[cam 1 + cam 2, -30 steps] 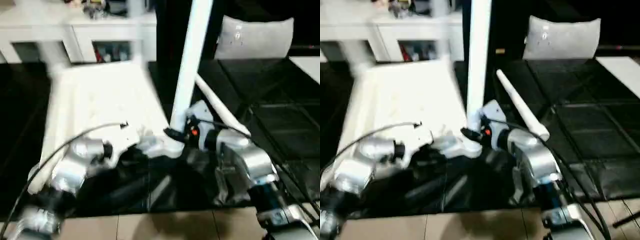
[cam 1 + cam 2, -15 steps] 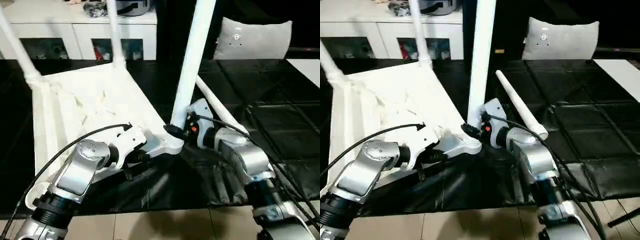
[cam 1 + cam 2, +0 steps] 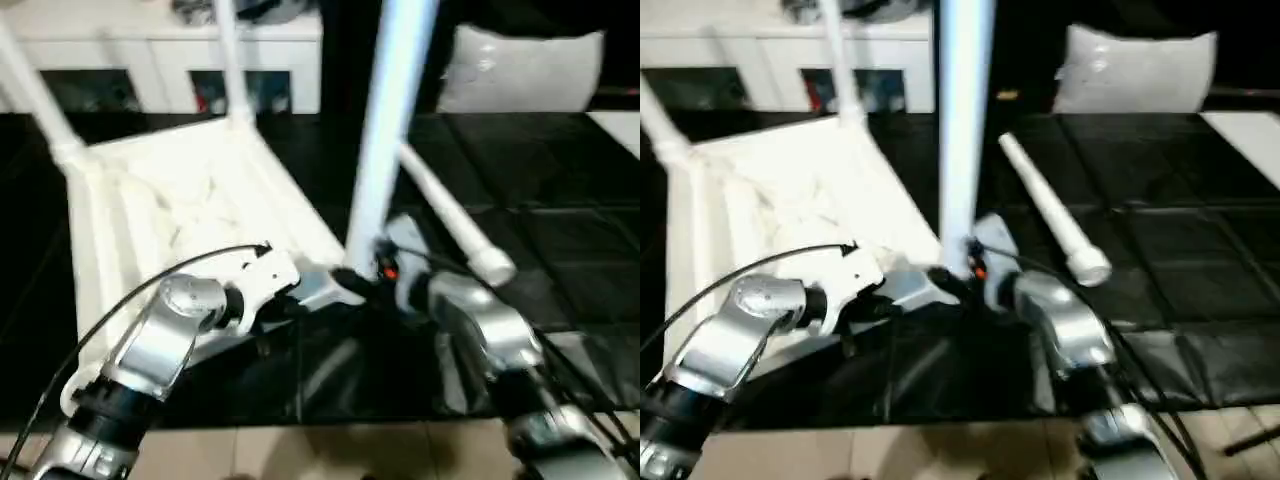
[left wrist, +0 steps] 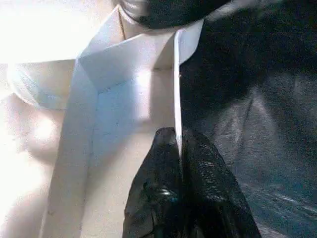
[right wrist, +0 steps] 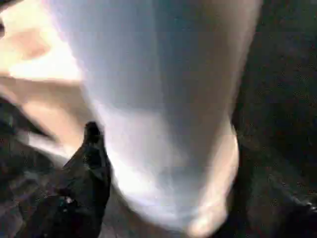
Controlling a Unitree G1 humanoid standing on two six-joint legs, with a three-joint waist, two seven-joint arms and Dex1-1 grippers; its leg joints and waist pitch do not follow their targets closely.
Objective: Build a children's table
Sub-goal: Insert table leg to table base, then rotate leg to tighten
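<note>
Table top (image 3: pixel 190 210) lies upside down on the black floor mat (image 3: pixel 560 250), ribbed underside up, in front of a white cabinet (image 3: pixel 150 60). Leg count: four. Three legs stand upright in corner sockets: two at the far corners, one far left (image 3: pixel 35 95) and one far right (image 3: pixel 228 60), and a third, the near leg (image 3: pixel 385 130), at the near right corner. The fourth leg (image 3: pixel 450 215) lies loose on the mat just right of the near leg, thick end toward the robot, apart from the table top. Two grippers in play. Left gripper (image 4: pixel 181 148) has its two black fingers pressed together on the thin rim (image 4: pixel 176 89) of the table top, one finger on each side, near the near right corner; in the head views the left arm reaches in from the lower left along that near edge. Right gripper (image 3: pixel 365 280) sits at the base of the near leg, right by the corner socket (image 3: pixel 345 285). In the right wrist view one black finger (image 5: pixel 89 163) lies beside the leg's base; the other finger is not visible, so whether the fingers are spread or pinching the leg cannot be told. One grey cushion (image 3: pixel 520 70) rests at the far right, well apart from the table.
</note>
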